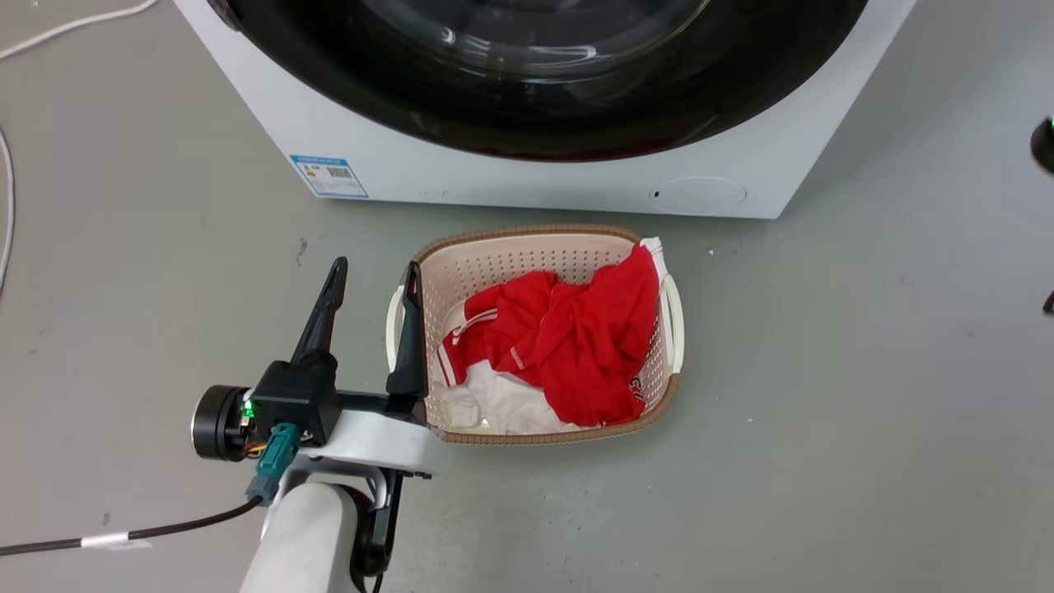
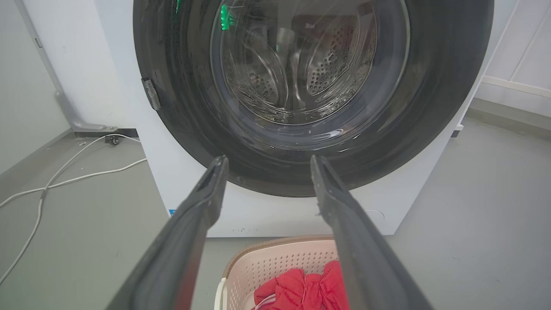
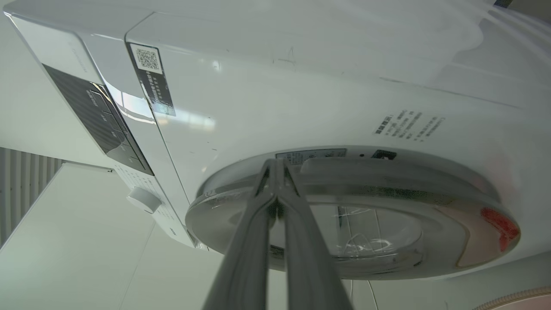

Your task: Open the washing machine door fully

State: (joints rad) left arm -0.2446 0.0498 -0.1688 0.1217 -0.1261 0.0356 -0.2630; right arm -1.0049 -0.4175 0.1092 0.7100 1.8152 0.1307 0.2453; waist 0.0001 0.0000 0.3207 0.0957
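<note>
The washing machine door (image 1: 535, 123) is a wide glossy black ring around a clear glass bowl on the white washer (image 1: 395, 156). In the left wrist view the washing machine door (image 2: 430, 112) faces me and looks flush with the front, with a small grey catch (image 2: 150, 92) on its left rim. My left gripper (image 1: 372, 273) hovers open beside the basket, and its fingers (image 2: 202, 206) frame the door's lower edge from a distance. In the right wrist view the washing machine door (image 3: 387, 189) shows edge-on. My right gripper (image 3: 275, 165) is shut, tips at the door's rim.
A beige laundry basket (image 1: 535, 247) with red and white clothes sits on the grey floor right in front of the washer. White cables (image 2: 64, 181) trail over the floor at the left. A round white service flap (image 1: 700, 194) is at the washer's lower right.
</note>
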